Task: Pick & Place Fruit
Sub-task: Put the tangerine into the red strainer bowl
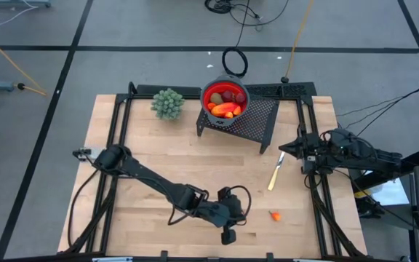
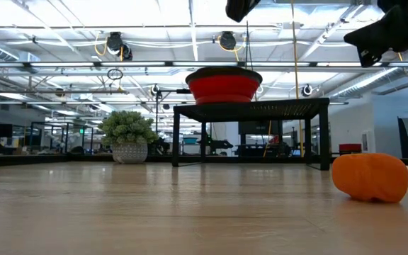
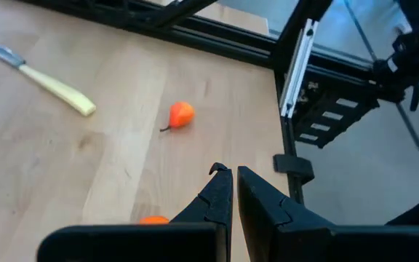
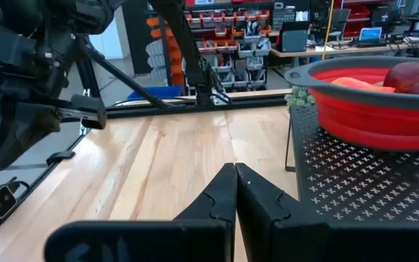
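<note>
One small orange fruit (image 1: 275,215) with a thin stem lies on the wooden table near the front right; it also shows in the left wrist view (image 3: 181,114). A second orange bit (image 3: 153,219) peeks out under my left gripper's body. More fruit (image 1: 224,109), red, orange and olive, lies in the red bowl (image 1: 208,93) on the black perforated stand (image 1: 257,120). My left gripper (image 1: 228,234) hovers near the front edge, left of the orange fruit, shut and holding nothing (image 3: 233,180). My right gripper (image 4: 233,175) waits shut at the table's right side.
A knife (image 1: 276,173) with a pale yellow handle (image 3: 60,91) lies on the table between the stand and the orange fruit. A green plant ball (image 1: 167,103) stands at the back left. A black frame rail (image 1: 318,196) runs along the table's right side.
</note>
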